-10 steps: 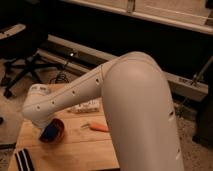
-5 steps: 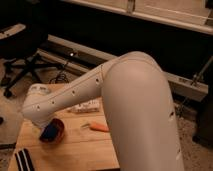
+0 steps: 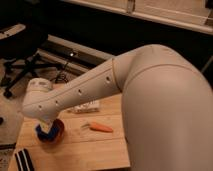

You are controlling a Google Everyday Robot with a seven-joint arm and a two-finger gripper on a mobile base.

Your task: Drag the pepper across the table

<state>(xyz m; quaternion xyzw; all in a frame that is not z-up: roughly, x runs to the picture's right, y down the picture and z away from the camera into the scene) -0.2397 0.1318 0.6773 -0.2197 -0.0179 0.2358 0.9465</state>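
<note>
Dim workshop space lies behind, with a black office chair (image 3: 19, 55) at the far left and a long pale ledge across the top. Below it stands the light wooden bench (image 3: 75, 152), its top striped with planks. The robot's thick white arm (image 3: 150, 95) fills the right side and reaches leftward over the bench. Its claw (image 3: 48, 125) hangs at the arm's left end, just above a red bowl (image 3: 57, 136) holding a blue sponge (image 3: 43, 132). The wrist hides most of the claw, which stands spread wide and grips nothing. The pepper (image 3: 101, 128) lies flat near the bench's middle, right of the bowl and apart from it, its pale stem end pointing left. A white patterned bottle (image 3: 86, 106) lies on its side just behind the pepper. A black striped object (image 3: 23, 159) sits at the near left corner.
</note>
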